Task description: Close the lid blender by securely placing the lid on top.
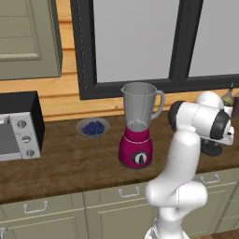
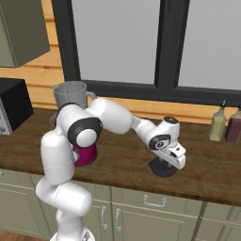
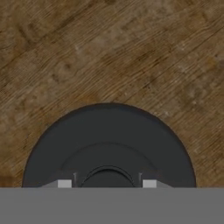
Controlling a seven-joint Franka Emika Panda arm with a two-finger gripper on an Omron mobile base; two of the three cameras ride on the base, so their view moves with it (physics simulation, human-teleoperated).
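**End effector clamped on the lid, blender standing apart**

Directly beneath the end effector lies the lid, a black round cap flat on the wooden table. In the hand view the two fingertips sit on either side of the raised knob at the lid's centre, and the jaws are closed on that knob. The right base view shows the same: the hand points straight down, with the lid on the table just under it.

Well off to the end effector's left stands the blender, upright on its magenta-red base, dark dial facing the cabinets, clear grey jar open at the top with its handle turned toward the end effector's side. In the right base view the robot's own upper arm covers much of the blender, so only the jar rim and a patch of red base show.

Farther left than the blender, near the wall, sits a small bowl of blueberries, and beyond it a toaster oven at the table's far end. On the end effector's other side, back against the wall, two bottles stand close together, well apart from the lid. Bare wood lies between the lid and the blender, with only the arm's own links reaching over that stretch.
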